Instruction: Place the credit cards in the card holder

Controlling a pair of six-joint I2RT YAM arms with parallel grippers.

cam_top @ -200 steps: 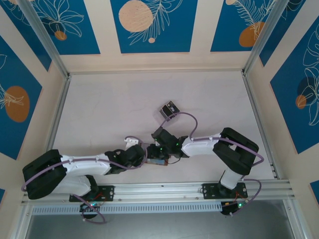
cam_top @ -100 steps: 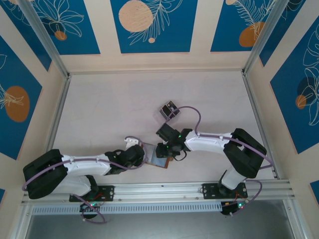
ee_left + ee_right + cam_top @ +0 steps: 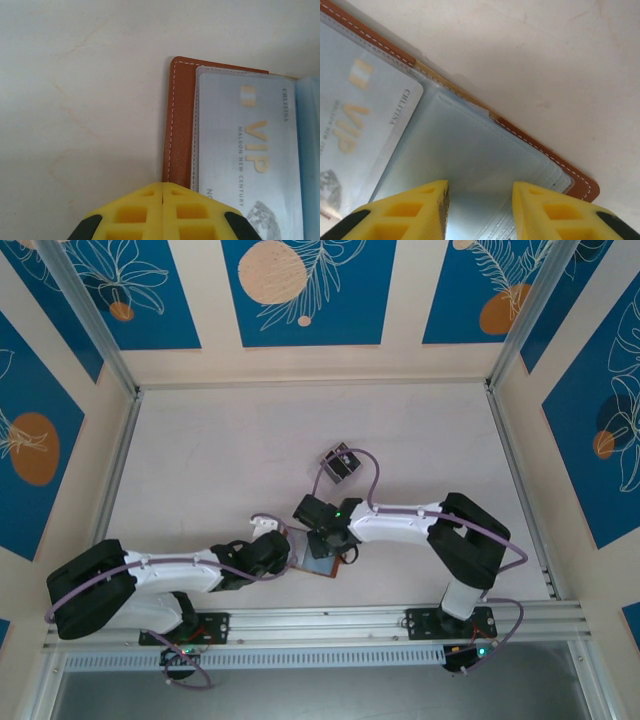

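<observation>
Card holder [image 3: 180,120] lies open on the bench [image 3: 75,100], near edge, roughly centre, between the two arms. VIP card [image 3: 250,145] sits in one clear pocket; the pocket beside it looks empty. Left pincer [image 3: 162,191] is fully together, tips at the holder's leather edge, probably pinning it, contact not confirmed. Right pincer [image 3: 480,195] stands apart over the empty pocket, holding nothing. Judged step: between cards. Next: right arm fetches another card, likely from the small dark item [image 3: 340,458] farther out, and slides it in flat.

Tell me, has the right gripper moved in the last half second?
Yes. In the top view the right gripper has shifted left, farther from its arm's base, and now hangs over the open card holder.
</observation>
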